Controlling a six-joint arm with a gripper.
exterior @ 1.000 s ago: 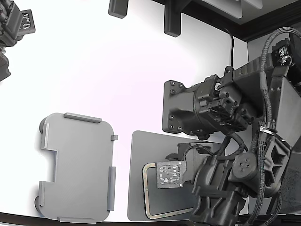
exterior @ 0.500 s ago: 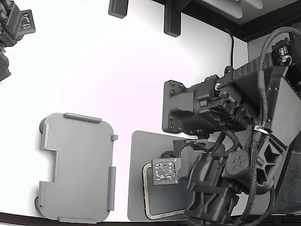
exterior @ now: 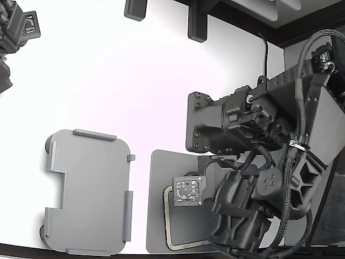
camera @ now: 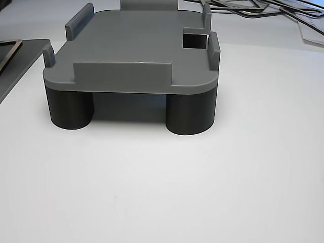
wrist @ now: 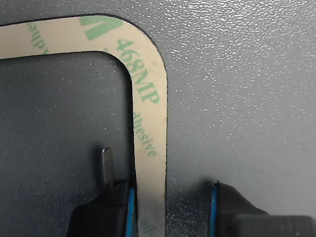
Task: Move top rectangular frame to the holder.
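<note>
Two spread end effector (wrist: 168,207) jaws straddle, ungripped, the frame (wrist: 148,98) printed "468MP".

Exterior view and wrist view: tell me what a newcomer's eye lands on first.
The bulky black robot arm fills the exterior view's right, over a dark grey flat mat. The thin beige rectangular frame with green lettering lies on that mat, one side running between the open gripper tips. The empty light grey plastic holder tray sits at the exterior view's left.

My matt plastic gripper (wrist: 168,207) sits over a papery beige frame (wrist: 148,98) on a pebbled grey mat (wrist: 237,89); the tray (camera: 136,45) is smooth plastic.
</note>
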